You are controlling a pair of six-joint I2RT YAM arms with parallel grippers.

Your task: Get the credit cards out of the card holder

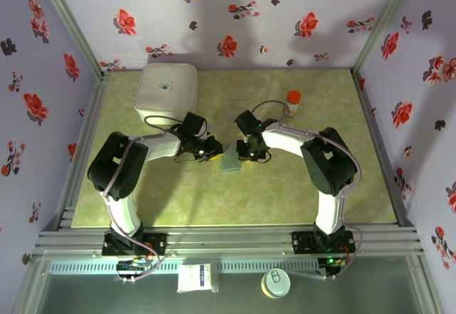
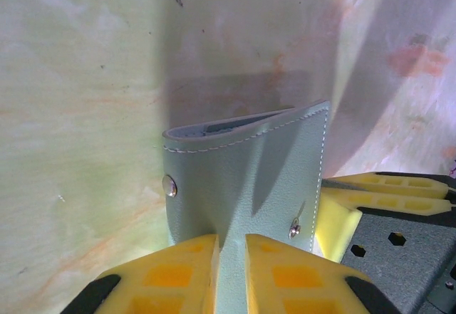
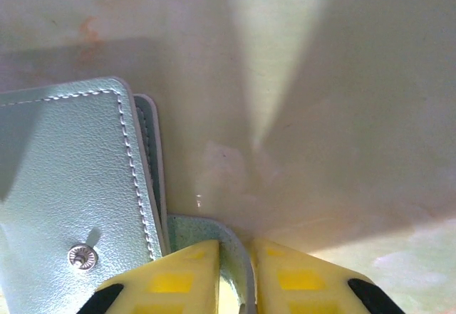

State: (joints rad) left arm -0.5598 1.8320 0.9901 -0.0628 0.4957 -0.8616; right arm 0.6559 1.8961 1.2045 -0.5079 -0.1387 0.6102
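Note:
The grey-blue card holder (image 1: 230, 160) lies between both grippers at the table's middle. My left gripper (image 1: 214, 150) is part open at one panel of the card holder (image 2: 246, 179), whose round stud (image 2: 169, 185) and white stitching face the camera. My right gripper (image 1: 251, 152) is closing on a rounded tab at the edge of the card holder (image 3: 71, 186); a stud (image 3: 83, 258) shows on the flat panel beside it. The right gripper's tips (image 3: 235, 271) show in the right wrist view. The left gripper (image 2: 231, 271) comes to the panel from above. The credit cards are hidden.
A big white rounded box (image 1: 166, 88) stands at the back left. A small bottle with an orange cap (image 1: 292, 102) stands at the back right. A clear plastic piece (image 1: 239, 107) lies behind the grippers. The green mat (image 1: 214, 200) spreads toward the near edge.

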